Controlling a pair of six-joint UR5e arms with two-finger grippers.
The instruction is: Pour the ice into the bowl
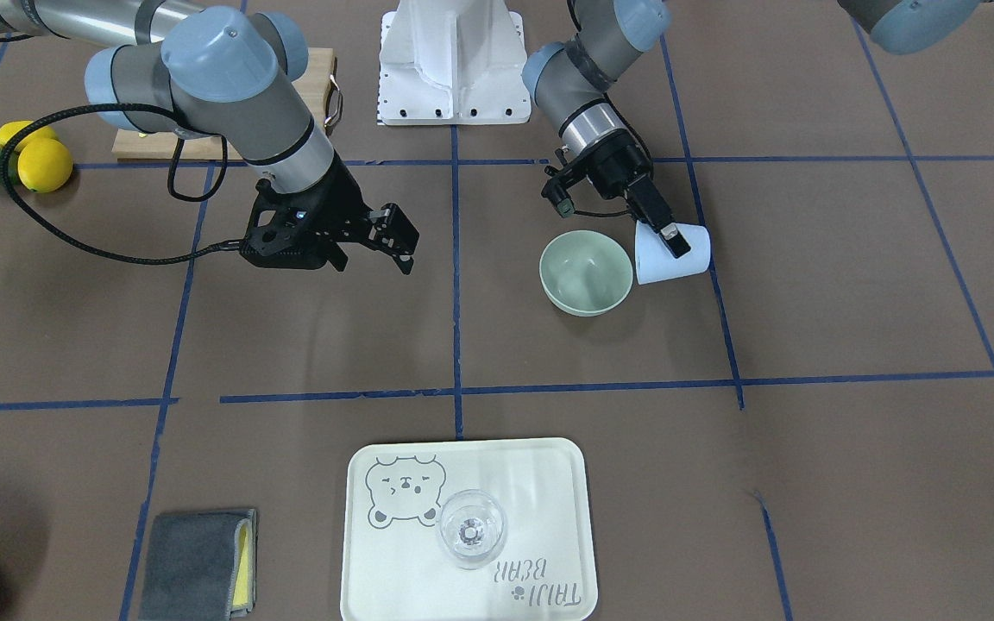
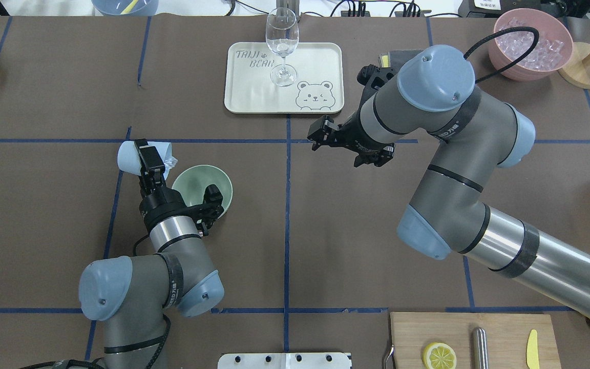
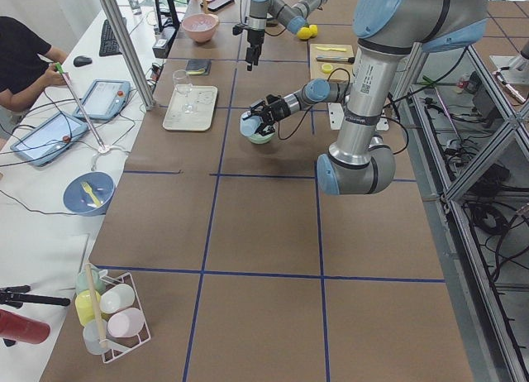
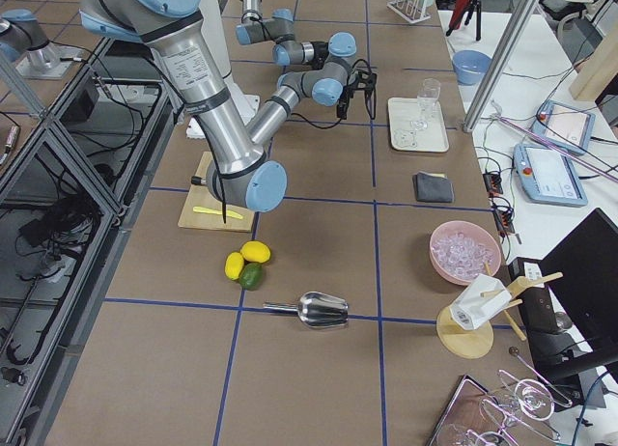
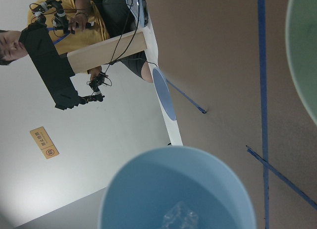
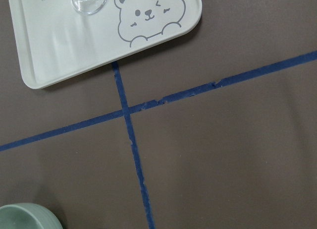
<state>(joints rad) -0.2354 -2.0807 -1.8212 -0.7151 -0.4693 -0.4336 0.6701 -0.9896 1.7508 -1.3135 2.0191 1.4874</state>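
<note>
Left fingers (image 2: pixel 149 155) are closed on the wall of the light blue cup (image 2: pixel 130 155). The cup is tipped on its side, mouth at the rim of the bowl (image 2: pixel 200 185). The bowl stands in the counter's left half, midway between the robot's edge and the far edge. Ice (image 5: pixel 180 217) lies inside the cup, near its mouth. Right fingers (image 1: pixel 399 237) are spread wide, holding nothing, above the counter's centre.

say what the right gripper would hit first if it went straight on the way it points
Likely the bare table near the blue tape cross, short of the bowl; depth is unclear.
</note>
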